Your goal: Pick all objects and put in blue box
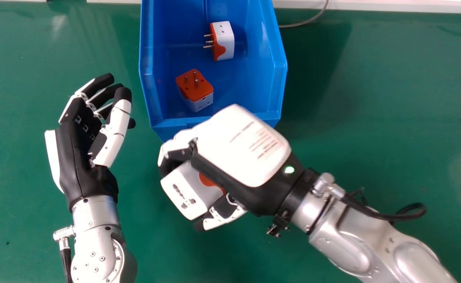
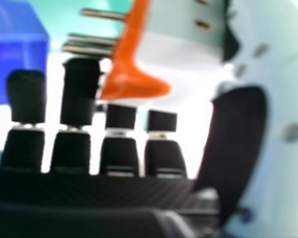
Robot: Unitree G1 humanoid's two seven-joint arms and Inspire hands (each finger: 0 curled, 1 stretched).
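My right hand [image 1: 242,145] is below the near wall of the blue box [image 1: 214,122] in the head view, its fingers and thumb curled round a white and orange plug adapter [image 1: 187,192]. In the right hand view the held adapter [image 2: 179,54] shows its metal pins, between the thumb and fingers of my right hand [image 2: 238,134]. Inside the box lie two more adapters: one [image 1: 224,41] towards the back and one [image 1: 195,89] near the front left, pins up. My left hand [image 1: 79,157] rests left of the box, fingers relaxed and holding nothing.
The box's left wall [image 1: 147,70] stands close to my left hand's fingertips. A grey cable [image 1: 305,21] runs behind the box at the right, by a pale edge along the back of the green table [image 1: 391,98].
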